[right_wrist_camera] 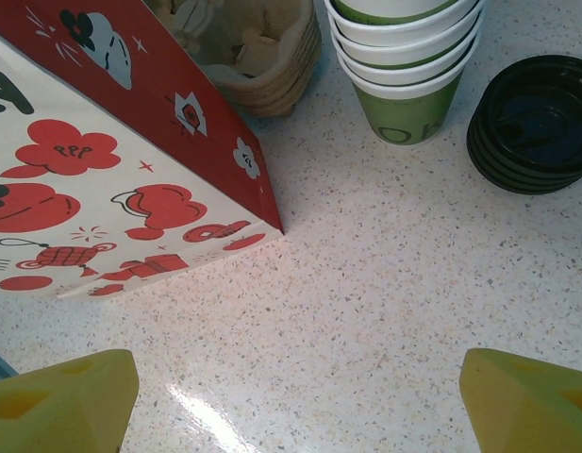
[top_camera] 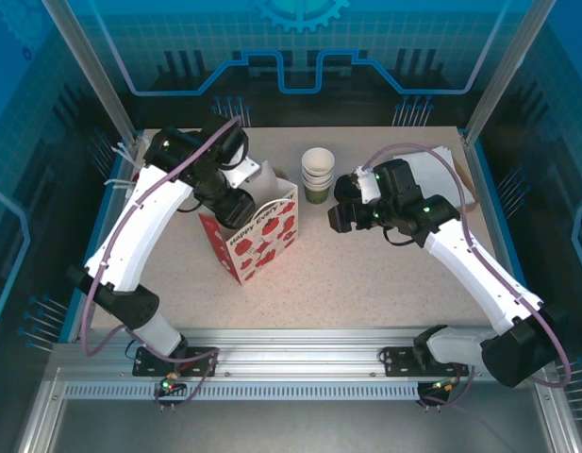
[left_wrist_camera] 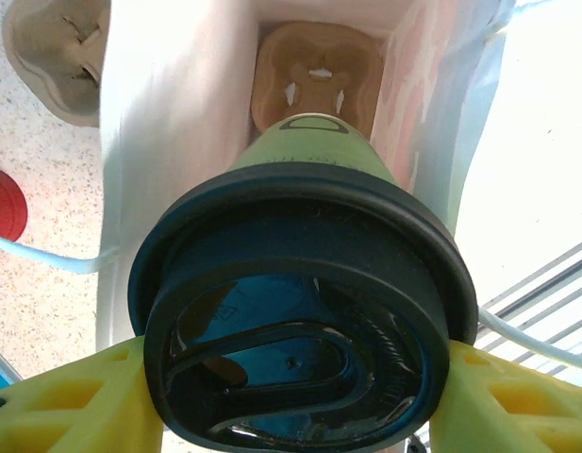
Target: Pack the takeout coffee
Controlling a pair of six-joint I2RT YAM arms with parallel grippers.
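Note:
The takeout coffee (left_wrist_camera: 300, 311), a green cup under a round black lid, is held between my left gripper's (left_wrist_camera: 295, 401) yellow fingers (left_wrist_camera: 69, 401), which are shut on it just below the lid. The cup hangs in the open mouth of the red-and-white paper bag (left_wrist_camera: 168, 113), above a brown cup carrier (left_wrist_camera: 316, 75) lying at the bag's bottom. From above, the left gripper (top_camera: 236, 205) sits over the bag (top_camera: 262, 236). My right gripper (right_wrist_camera: 300, 396) stands open over bare tabletop to the right of the bag (right_wrist_camera: 92, 160), nothing between its fingers; from above it (top_camera: 340, 217) is beside the cup stack.
A stack of lidless cream-and-green cups (right_wrist_camera: 404, 66) (top_camera: 318, 175) stands behind the bag's right side. Beside it lies a stack of black lids (right_wrist_camera: 534, 123). Spare brown carriers (right_wrist_camera: 257, 47) (left_wrist_camera: 57, 47) sit behind the bag. A metal frame rail (top_camera: 291, 340) runs along the near table edge.

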